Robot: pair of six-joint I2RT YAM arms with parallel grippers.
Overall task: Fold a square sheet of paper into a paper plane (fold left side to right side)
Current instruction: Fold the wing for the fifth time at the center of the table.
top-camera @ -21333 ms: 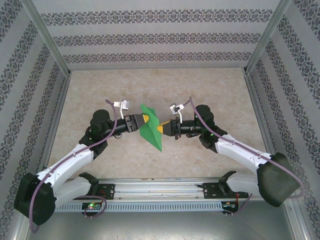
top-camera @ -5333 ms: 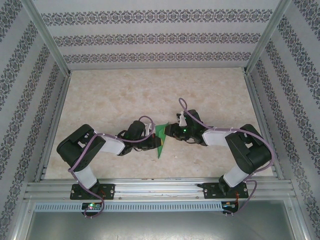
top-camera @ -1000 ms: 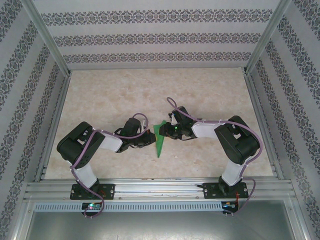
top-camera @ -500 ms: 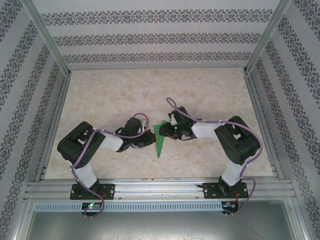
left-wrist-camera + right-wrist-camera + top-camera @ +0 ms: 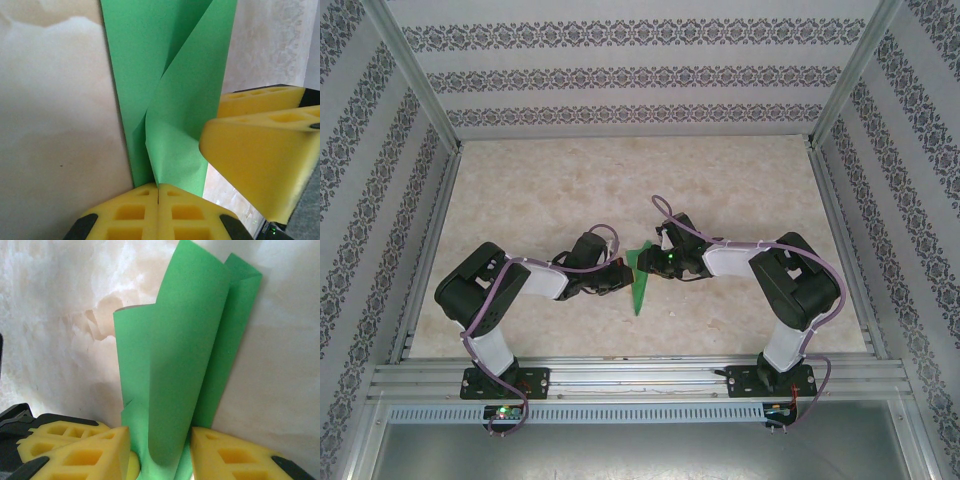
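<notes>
Bright green folded paper sheet (image 5: 640,278): mid-table, pinched between arms. Left gripper (image 5: 158,192) clamped tight on its edge. Right gripper (image 5: 159,450) half-spread, straddling upright flap. Unchanged over last second: crease being pressed, plane unfinished.

Bright green paper plane (image 5: 640,277), half-folded into a long narrow pointed strip, lying on the table's middle, layers bulging apart (image 5: 172,370) rather than lying flat (image 5: 170,95).
</notes>
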